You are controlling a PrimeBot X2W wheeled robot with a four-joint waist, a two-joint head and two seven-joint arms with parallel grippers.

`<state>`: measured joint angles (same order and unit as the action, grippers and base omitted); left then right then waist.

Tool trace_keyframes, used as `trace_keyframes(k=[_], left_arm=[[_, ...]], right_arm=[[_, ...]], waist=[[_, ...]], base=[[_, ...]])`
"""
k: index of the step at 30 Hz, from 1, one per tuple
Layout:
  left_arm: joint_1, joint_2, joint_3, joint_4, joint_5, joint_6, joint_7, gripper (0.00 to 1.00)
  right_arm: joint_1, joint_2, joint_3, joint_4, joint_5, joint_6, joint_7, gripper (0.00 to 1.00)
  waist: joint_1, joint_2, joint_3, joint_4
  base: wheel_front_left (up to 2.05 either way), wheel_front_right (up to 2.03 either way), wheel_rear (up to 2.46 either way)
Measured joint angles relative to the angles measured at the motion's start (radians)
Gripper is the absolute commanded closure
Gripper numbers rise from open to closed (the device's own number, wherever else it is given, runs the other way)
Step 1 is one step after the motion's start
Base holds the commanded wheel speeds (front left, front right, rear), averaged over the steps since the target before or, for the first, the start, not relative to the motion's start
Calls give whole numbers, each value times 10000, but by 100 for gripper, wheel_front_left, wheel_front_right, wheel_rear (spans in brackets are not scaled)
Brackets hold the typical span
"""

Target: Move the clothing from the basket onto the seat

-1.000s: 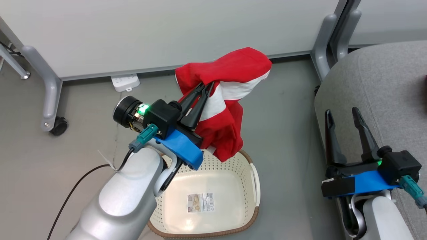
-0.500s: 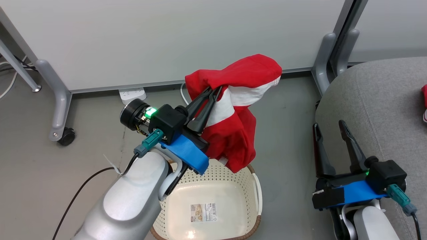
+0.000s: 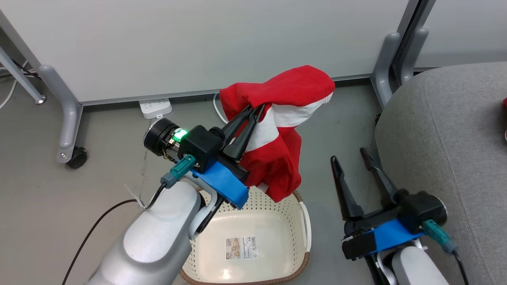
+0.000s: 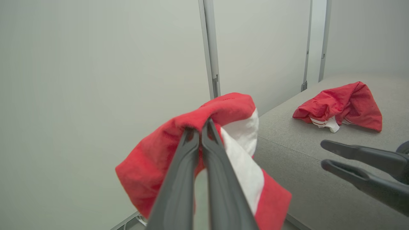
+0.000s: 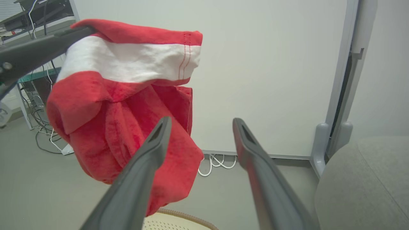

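Hanging from our left gripper we list one red garment with a broad white stripe. The gripper's two long dark fingers are pressed together on a fold near the top of the cloth, and the rest drapes down on their right. The garment's lowest corner hangs over the far edge of the basket, clear of the basket's bottom. We enter the basket as cream, perforated and brown-rimmed, standing on the grey floor at the near side, partly under our left forearm. A barcode sticker lies flat on its bare bottom. Our right gripper sits between the basket and the seat with its jaws spread wide and nothing between them. Its fingers point away from us and lean a little left, and the right-hand one is just beside the seat's left edge. The seat is large, light grey and upholstered, and takes up the right of the scene. On its top, well to the right, lies a second red garment, crumpled, with white trim showing underneath. On the far side we note a pale wall panel and, at its foot, a white power strip.
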<state>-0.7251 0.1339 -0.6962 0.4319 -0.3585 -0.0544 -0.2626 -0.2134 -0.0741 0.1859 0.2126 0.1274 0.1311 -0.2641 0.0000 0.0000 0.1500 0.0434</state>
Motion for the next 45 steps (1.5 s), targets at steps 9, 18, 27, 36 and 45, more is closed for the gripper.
trace_keyframes(k=[9,18,27,36,45], left_arm=[[-76,-121,-136,-13,0,2,0,100],[-247,-263,-268,-54,29,-12,0,100],[-482,-477,-520,-184,107,-84,0,100],[-676,-621,-702,-359,163,-117,0,100],[-677,-652,-690,-336,171,-159,0,100]], right_arm=[[-743,-360,1375,554,56,0,0,0],[-1683,-654,2539,1551,84,2,2,0],[-2961,-675,3206,2832,69,2,2,0],[-3983,-621,3726,4184,94,2,2,40],[-4156,-539,3766,4358,247,2,2,100]], waist=[[0,0,206,87],[0,0,452,301],[1,0,777,576],[1,0,1099,863],[1,0,1113,903]], base=[[0,0,0],[0,0,0],[0,0,0],[0,0,0],[0,0,0]])
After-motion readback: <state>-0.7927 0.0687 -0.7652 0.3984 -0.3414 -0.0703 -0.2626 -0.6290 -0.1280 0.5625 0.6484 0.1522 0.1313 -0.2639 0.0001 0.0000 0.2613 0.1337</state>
